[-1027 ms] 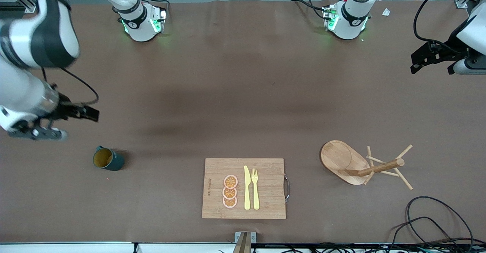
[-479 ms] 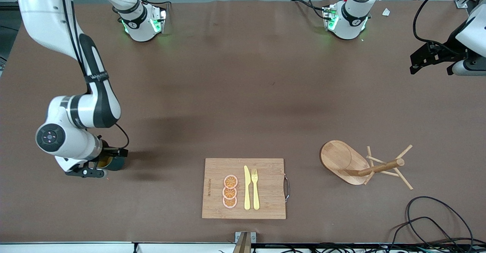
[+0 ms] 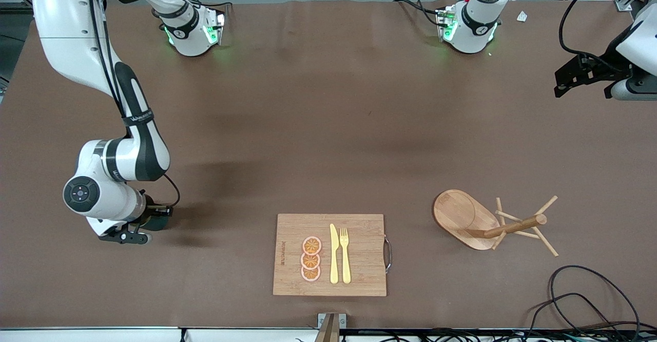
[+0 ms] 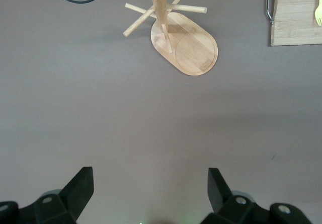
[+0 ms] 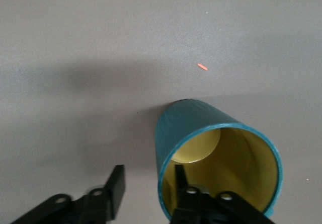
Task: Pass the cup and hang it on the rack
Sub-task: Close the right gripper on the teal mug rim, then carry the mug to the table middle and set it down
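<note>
Down at the cup (image 3: 158, 221) now, low in the front view at the right arm's end of the table. A second ago hung higher in the frame, well clear, with the cup in plain sight; now half hidden under the wrist. Right gripper (image 5: 149, 176) astride the cup's wall, one finger inside, one outside, outer one not yet touching. Judged as a grasp closing, not yet secure. Left gripper (image 4: 151, 183) spread wide, waiting over bare table, same as before. Rack (image 3: 487, 221) standing unmoved, low in the frame at the left arm's end.
</note>
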Controlling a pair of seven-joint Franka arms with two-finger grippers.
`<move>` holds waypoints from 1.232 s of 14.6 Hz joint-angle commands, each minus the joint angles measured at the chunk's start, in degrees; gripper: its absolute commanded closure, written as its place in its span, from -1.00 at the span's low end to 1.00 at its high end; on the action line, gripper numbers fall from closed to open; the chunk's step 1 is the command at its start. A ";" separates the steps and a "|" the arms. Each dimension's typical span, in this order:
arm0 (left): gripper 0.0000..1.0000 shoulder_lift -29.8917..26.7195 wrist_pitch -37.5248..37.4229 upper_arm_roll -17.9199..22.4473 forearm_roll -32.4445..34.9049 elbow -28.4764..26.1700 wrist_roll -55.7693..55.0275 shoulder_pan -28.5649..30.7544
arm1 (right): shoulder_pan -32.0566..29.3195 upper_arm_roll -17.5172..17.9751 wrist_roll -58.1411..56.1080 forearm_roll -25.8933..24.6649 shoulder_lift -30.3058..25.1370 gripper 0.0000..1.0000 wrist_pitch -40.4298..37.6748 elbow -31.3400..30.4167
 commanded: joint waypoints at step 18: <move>-1.00 1.66 -1.28 -0.11 1.71 1.33 -0.09 0.17 | 36.34 0.61 36.16 13.02 9.37 0.96 -7.96 26.75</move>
